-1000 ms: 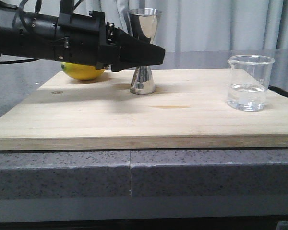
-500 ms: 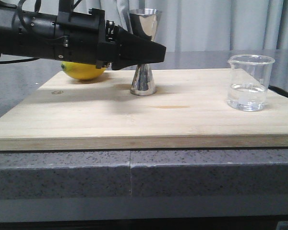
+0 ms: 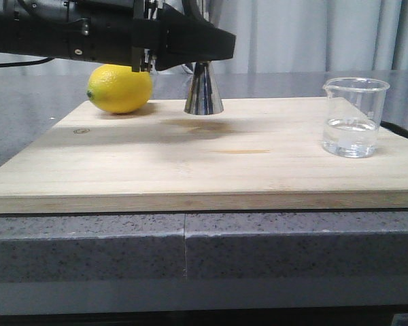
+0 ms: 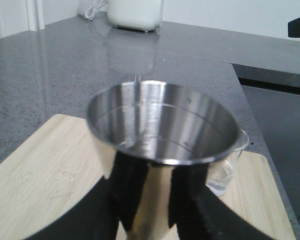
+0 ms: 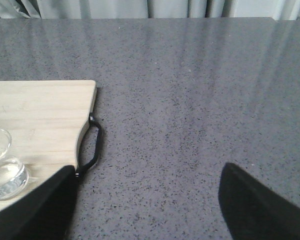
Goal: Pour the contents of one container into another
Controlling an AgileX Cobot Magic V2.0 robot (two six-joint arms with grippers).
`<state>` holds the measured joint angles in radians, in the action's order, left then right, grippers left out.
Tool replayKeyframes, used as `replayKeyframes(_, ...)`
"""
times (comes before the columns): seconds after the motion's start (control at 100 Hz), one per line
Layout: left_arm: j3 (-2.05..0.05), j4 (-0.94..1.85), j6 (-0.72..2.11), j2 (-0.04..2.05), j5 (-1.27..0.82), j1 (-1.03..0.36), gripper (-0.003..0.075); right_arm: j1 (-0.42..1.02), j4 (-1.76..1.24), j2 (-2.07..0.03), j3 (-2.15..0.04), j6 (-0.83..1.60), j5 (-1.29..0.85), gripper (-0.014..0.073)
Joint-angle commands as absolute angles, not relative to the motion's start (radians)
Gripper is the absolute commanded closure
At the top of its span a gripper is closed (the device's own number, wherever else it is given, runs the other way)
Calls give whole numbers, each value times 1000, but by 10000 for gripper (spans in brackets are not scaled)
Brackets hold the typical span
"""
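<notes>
The steel jigger (image 3: 203, 92) hangs a little above the wooden board (image 3: 190, 163), casting a shadow below it. My left gripper (image 3: 205, 49) is shut on its waist, and the arm hides the upper cone in the front view. In the left wrist view the jigger's (image 4: 160, 125) open cup fills the middle, with my left gripper (image 4: 160, 212) clamped on both sides beneath it. The glass beaker (image 3: 353, 119), holding some clear liquid, stands on the board's right side, also seen as the beaker (image 4: 229, 172) and the beaker (image 5: 2, 172). My right gripper (image 5: 150, 210) is open over bare countertop, right of the board.
A yellow lemon (image 3: 119, 88) lies at the board's back left, near the jigger. The board's black handle (image 5: 90, 145) sticks out at its right edge. Grey stone countertop (image 5: 190, 100) surrounds the board. A white appliance (image 4: 135, 12) stands far off on the counter.
My left gripper has risen with the jigger, lifting it off the board. The arm no longer covers the lemon. The beaker has not moved.
</notes>
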<state>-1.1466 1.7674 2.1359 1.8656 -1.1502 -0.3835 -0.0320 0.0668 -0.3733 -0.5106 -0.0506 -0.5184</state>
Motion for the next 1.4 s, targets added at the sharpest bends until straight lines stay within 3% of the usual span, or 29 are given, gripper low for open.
replayKeyframes(0.0, -1175, 1853, 2122, 1805, -1280, -390, 505, -38, 68, -390, -546, -42, -443, 59)
replayKeyframes(0.47, -1175, 1853, 2123, 1805, -1280, -390, 505, -22, 36, -515, -696, 14, -607, 59)
replayKeyframes(0.73, -1175, 1851, 2123, 1805, -1267, -390, 516, 262, 43, -659, -817, 28, -744, 60)
replayKeyframes(0.87, -1175, 1851, 2123, 1805, -1268, -390, 516, 335, 12, -744, -874, 28, -767, 60)
replayKeyframes(1.09, -1175, 1851, 2123, 1805, -1268, -390, 516, 348, -43, -824, -852, 38, -683, 60)
replayKeyframes(1.39, -1175, 1851, 2123, 1805, -1268, -390, 516, 414, -82, -830, -604, 38, -196, 59)
